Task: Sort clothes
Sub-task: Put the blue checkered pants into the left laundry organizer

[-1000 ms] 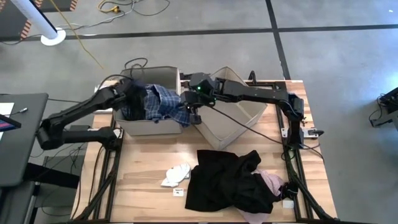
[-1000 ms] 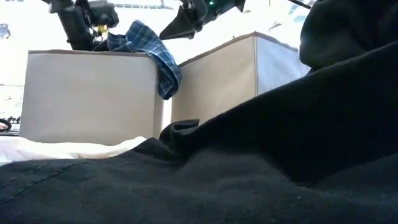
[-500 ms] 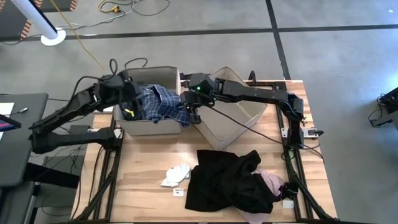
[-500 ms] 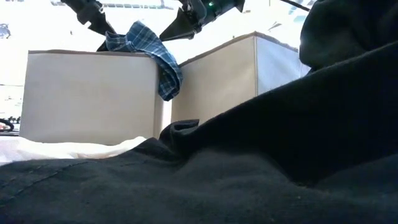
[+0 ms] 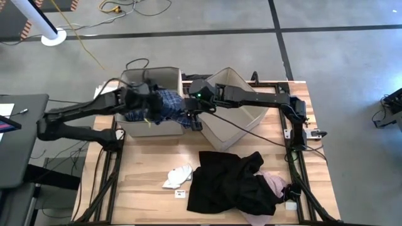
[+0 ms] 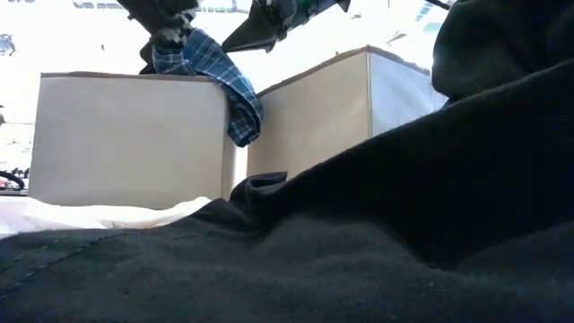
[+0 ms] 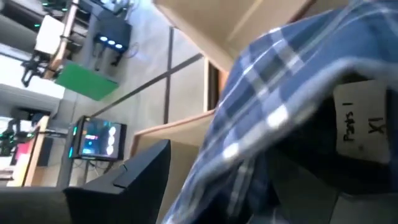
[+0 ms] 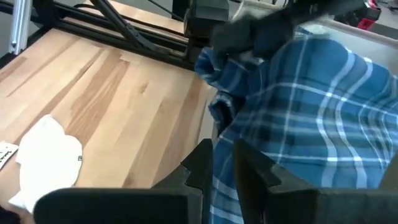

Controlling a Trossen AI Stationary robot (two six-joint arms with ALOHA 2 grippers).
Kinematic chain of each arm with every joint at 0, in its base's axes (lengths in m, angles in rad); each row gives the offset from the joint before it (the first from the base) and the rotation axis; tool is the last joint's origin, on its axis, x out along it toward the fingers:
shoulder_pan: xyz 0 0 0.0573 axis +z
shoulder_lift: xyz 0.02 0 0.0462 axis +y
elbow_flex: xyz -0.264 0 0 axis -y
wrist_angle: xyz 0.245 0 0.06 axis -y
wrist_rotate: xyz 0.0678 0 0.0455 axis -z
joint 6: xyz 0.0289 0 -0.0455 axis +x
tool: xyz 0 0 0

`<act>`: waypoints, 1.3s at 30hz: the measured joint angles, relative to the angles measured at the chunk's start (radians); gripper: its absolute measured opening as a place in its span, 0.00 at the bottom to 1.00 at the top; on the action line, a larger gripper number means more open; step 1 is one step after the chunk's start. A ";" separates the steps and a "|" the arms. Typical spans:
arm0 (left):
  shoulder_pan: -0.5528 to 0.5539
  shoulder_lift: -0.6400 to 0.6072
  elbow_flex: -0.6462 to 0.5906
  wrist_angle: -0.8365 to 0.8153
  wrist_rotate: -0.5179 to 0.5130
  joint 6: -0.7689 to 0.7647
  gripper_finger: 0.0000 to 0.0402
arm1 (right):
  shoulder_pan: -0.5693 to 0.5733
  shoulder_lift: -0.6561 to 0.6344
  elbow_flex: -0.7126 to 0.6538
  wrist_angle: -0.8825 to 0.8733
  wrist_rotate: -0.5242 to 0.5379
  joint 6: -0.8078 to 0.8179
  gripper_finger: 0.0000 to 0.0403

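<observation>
Over the left beige box [image 5: 151, 119], the left end effector [image 5: 146, 102] has swung back onto the plaid shirt [image 5: 168, 107] after pulling away a moment ago — I can't tell if it's gripping. The right end effector [image 5: 191, 116] stays put, nearly closed at the shirt's hanging corner, so this shirt is almost binned. Black garment [image 5: 229, 182] on the worktop [image 5: 144, 169] blocks most of the low view.

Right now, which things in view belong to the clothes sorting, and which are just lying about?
Part of the job:
plaid shirt, draped over the left box's rim
black garment
pink piece
white piece
left hand
right hand
two beige boxes

Just lying about:
small tag
floor cables
</observation>
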 joint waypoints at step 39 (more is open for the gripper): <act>0.345 0.157 0.135 -0.633 -0.038 -0.159 0.00 | 0.096 -0.001 0.000 -0.236 0.001 0.010 0.19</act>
